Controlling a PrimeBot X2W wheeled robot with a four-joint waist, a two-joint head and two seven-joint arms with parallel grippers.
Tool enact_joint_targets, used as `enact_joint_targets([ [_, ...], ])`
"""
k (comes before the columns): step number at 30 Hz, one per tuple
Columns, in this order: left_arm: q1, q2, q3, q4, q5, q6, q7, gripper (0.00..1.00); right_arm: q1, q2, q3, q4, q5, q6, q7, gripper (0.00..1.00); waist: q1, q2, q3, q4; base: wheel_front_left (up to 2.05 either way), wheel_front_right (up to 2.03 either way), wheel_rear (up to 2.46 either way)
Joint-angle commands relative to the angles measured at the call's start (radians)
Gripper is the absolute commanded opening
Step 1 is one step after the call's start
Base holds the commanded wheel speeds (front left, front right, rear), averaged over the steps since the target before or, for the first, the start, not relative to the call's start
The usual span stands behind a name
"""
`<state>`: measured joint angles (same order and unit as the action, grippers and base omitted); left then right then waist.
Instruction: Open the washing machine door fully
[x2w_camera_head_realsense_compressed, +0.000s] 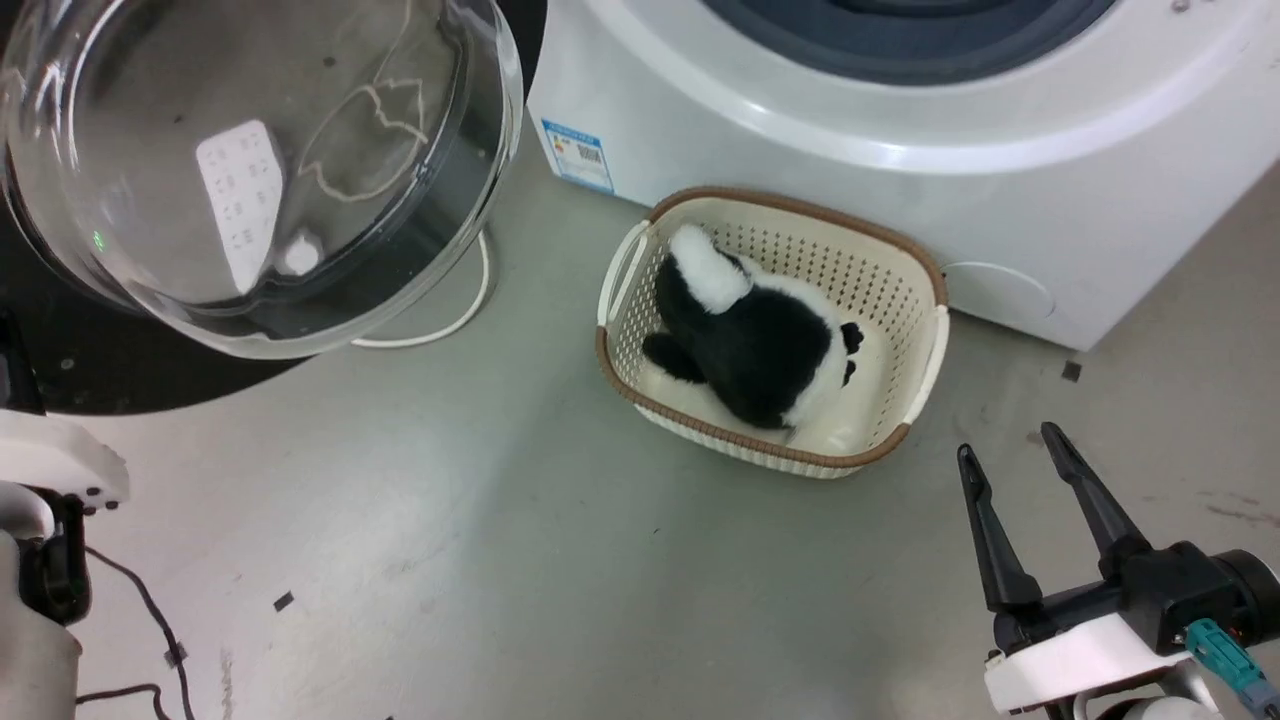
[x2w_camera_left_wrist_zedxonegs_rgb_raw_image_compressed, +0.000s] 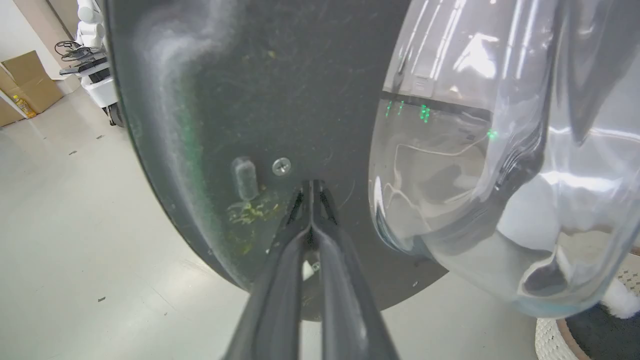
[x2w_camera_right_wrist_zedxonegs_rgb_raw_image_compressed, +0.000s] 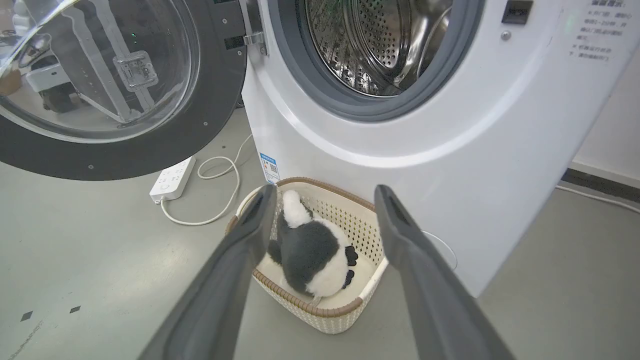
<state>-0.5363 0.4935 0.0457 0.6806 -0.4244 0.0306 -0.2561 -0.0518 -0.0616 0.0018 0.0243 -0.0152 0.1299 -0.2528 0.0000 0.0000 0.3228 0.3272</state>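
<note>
Already swung well away from the machine (x2w_camera_right_wrist_zedxonegs_rgb_raw_image_compressed: 450, 165), the washing machine door (x2w_camera_left_wrist_zedxonegs_rgb_raw_image_compressed: 240, 90) stood directly ahead of the left gripper (x2w_camera_left_wrist_zedxonegs_rgb_raw_image_compressed: 311, 186), whose two dark fingers were pressed together with nothing between them, their tips seemingly resting on the door's black inner rim. A screw (x2w_camera_left_wrist_zedxonegs_rgb_raw_image_compressed: 281, 166) and a small clear stub (x2w_camera_left_wrist_zedxonegs_rgb_raw_image_compressed: 245, 177) sat just to one side of the tips, the bulging glass bowl (x2w_camera_left_wrist_zedxonegs_rgb_raw_image_compressed: 500, 175) close on the other. The right gripper (x2w_camera_right_wrist_zedxonegs_rgb_raw_image_compressed: 325, 192) hung with its jaws spread wide and empty, a basket (x2w_camera_right_wrist_zedxonegs_rgb_raw_image_compressed: 320, 312) holding a black-and-white plush toy (x2w_camera_right_wrist_zedxonegs_rgb_raw_image_compressed: 310, 250) framed between and beyond them on the floor, the steel drum (x2w_camera_right_wrist_zedxonegs_rgb_raw_image_compressed: 375, 45) farther ahead. To finish the swing cleanly, the left arm would likely need a slow, steady push on the rim, following the hinge's arc so the tips did not skid toward the glass, and easing off once the door would go no farther. The right arm looked best kept where it was, clear of the door's path.
</note>
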Motion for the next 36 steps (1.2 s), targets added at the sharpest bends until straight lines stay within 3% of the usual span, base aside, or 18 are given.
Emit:
enact_joint_targets([
  [1, 0.016, 0.002, 0.003, -0.016, 0.012, -0.004, -0.005, 0.00, -0.013, 0.000, -0.006, -0.002, -0.004, 0.001, -0.004, 1.00, 0.0000, 0.0000, -0.020, -0.011, 0.00, 0.00, 0.00],
  [9, 0.146, -0.090, 0.017, -0.305, 0.097, -0.027, -0.005, 0.00, 0.009, 0.009, -0.046, -0.027, 0.012, 0.001, -0.008, 1.00, 0.0000, 0.0000, -0.141, -0.041, 0.00, 0.00, 0.00],
  [17, 0.344, -0.227, 0.000, -0.570, 0.143, -0.022, -0.006, 0.00, 0.048, 0.011, -0.063, -0.070, 0.035, 0.001, -0.009, 1.00, 0.0000, 0.0000, -0.275, -0.135, 0.00, 0.00, 0.00],
  [24, 0.496, -0.309, -0.044, -0.666, 0.212, -0.003, -0.006, 0.00, 0.091, 0.011, -0.053, -0.074, 0.053, 0.001, -0.009, 1.00, 0.0000, 0.0000, -0.337, -0.238, 0.00, 0.00, 0.00],
  [32, 0.602, -0.385, -0.122, -0.688, 0.291, -0.002, -0.006, 0.00, 0.138, 0.011, -0.067, -0.039, 0.059, 0.001, -0.009, 1.00, 0.0000, 0.0000, -0.354, -0.292, 0.00, 0.00, 0.00],
  [34, 0.619, -0.389, -0.144, -0.678, 0.320, -0.003, -0.006, 0.83, 0.148, 0.011, -0.067, -0.022, 0.059, 0.001, -0.009, 1.00, 0.0000, 0.0000, -0.355, -0.302, 0.00, 0.00, 0.00],
  [35, 0.627, -0.392, -0.151, -0.671, 0.325, -0.003, -0.006, 1.00, 0.152, 0.011, -0.067, -0.012, 0.058, 0.001, -0.009, 1.00, 0.0000, 0.0000, -0.356, -0.307, 0.00, 0.00, 0.00],
  [36, 0.633, -0.396, -0.156, -0.664, 0.327, -0.003, -0.006, 1.00, 0.156, 0.011, -0.069, -0.004, 0.056, 0.001, -0.009, 1.00, 0.0000, 0.0000, -0.356, -0.311, 0.00, 0.00, 0.00],
])
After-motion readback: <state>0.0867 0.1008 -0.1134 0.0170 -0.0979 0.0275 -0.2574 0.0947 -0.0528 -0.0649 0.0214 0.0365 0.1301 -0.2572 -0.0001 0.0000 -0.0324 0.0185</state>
